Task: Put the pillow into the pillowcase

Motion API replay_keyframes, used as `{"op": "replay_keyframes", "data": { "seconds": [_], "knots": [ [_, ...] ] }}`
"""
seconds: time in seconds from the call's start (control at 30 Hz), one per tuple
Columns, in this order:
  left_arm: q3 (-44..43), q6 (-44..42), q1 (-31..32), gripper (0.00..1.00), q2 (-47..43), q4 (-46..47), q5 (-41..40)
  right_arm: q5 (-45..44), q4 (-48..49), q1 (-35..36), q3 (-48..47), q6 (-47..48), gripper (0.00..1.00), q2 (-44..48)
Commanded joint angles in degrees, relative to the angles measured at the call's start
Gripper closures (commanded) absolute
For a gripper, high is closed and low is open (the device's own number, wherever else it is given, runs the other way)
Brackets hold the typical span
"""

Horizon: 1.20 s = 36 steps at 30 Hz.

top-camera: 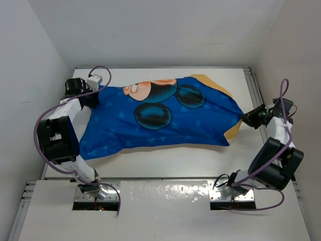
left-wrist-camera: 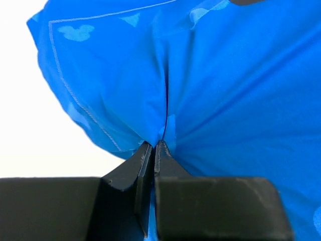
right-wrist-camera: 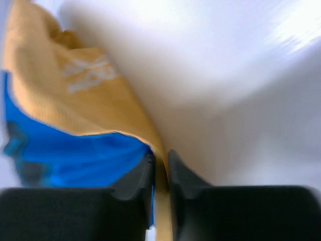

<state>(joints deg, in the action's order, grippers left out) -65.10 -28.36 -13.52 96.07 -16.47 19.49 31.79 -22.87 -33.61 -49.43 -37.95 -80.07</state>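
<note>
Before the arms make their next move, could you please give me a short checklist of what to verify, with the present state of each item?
1. Left gripper gripping the pillowcase: ok, its fingers are shut on a fold of the blue fabric.
2. Right gripper gripping the opposite end: ok, the orange fabric runs between its closed fingers.
3. Pillow fully inside: cannot tell. The pillowcase looks filled from above, but the white surface in the right wrist view could be pillow or table.
4. Pillowcase resting on the table: ok, no part hangs over an edge.
5. Fabric stretched flat between the grippers: ok, it is pulled fairly taut.
</note>
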Motion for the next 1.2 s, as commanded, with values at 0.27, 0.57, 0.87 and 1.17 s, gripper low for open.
{"op": "replay_keyframes", "data": {
  "seconds": [0.27,0.57,0.87,1.17],
  "knots": [
    [-0.90,-12.42,0.60,1.00,-2.73,-7.51,-3.32,-30.91,-7.81,16.54,-15.60,12.46,0.01,-2.90],
    [-3.63,-26.27,6.03,1.00,-4.75,-16.91,-8.49,-24.33,-3.22,33.16,-43.70,28.10,0.07,-22.46],
    [10.77,-47.31,15.71,1.00,-14.06,-17.29,-23.26,-16.34,-6.68,39.23,-57.90,34.19,0.07,-44.73],
    [14.20,-46.24,15.63,1.00,-13.54,-14.21,-26.69,-14.74,10.21,33.87,-43.30,21.36,0.90,-40.61]
  ]
}}
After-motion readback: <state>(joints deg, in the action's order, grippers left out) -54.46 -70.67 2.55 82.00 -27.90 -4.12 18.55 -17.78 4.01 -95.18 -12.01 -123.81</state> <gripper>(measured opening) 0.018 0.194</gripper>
